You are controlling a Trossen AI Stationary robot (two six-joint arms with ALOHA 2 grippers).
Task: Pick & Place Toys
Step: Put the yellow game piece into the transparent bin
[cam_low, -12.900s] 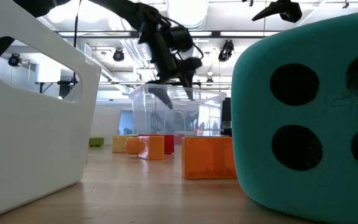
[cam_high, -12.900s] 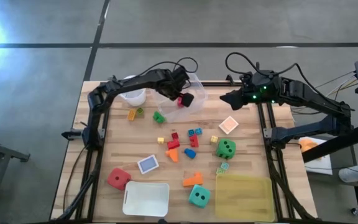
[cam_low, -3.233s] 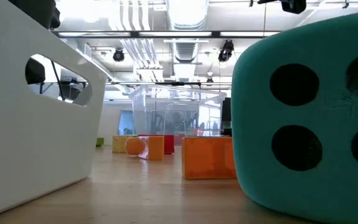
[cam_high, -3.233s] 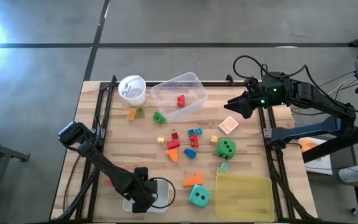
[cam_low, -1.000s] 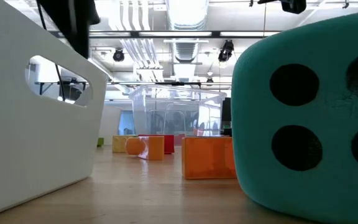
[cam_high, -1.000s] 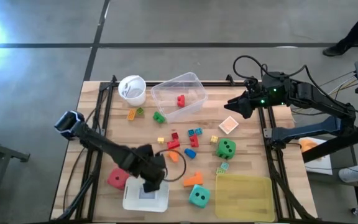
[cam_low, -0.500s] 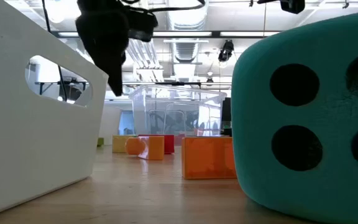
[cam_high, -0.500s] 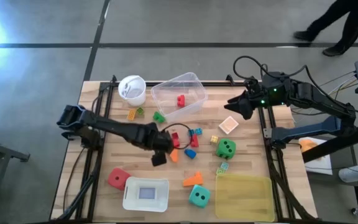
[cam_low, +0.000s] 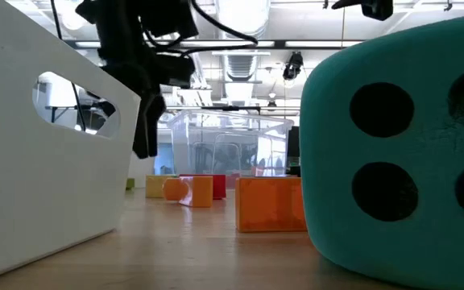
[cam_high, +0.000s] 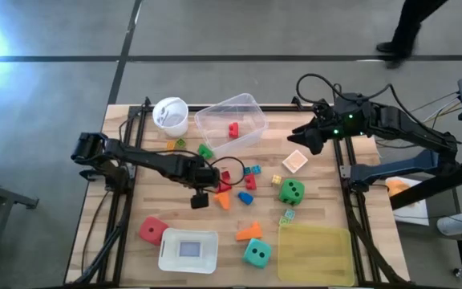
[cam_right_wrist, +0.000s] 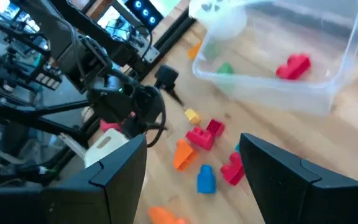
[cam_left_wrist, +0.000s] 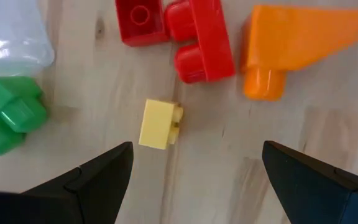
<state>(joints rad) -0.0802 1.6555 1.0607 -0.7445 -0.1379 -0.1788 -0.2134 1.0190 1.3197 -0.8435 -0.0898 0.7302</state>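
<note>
My left gripper (cam_high: 204, 187) hangs open, pointing down, over the small blocks in the middle of the table. A small yellow block (cam_left_wrist: 159, 124) lies on the wood just beyond its two fingers, untouched. Close by are two red blocks (cam_left_wrist: 188, 34), an orange block (cam_left_wrist: 291, 43) and a green block (cam_left_wrist: 8, 115). The green die (cam_high: 291, 191), the teal die (cam_high: 256, 254) and the red die (cam_high: 152, 231) rest on the table. My right gripper (cam_high: 305, 138) waits open, raised at the back right.
A clear tub (cam_high: 231, 124) holding a red block stands at the back, beside a white cup (cam_high: 171, 115). A white bin (cam_high: 167, 257) with a flat tile inside sits at the near edge. A yellow-green tray (cam_high: 315, 253) lies at the near right. A pink tile (cam_high: 295, 160) lies near my right gripper.
My left gripper has swung from above the white bin toward the far edge and slightly right, to the cluster of small blocks, sinking as it went and rolling a little. It has stayed open.
</note>
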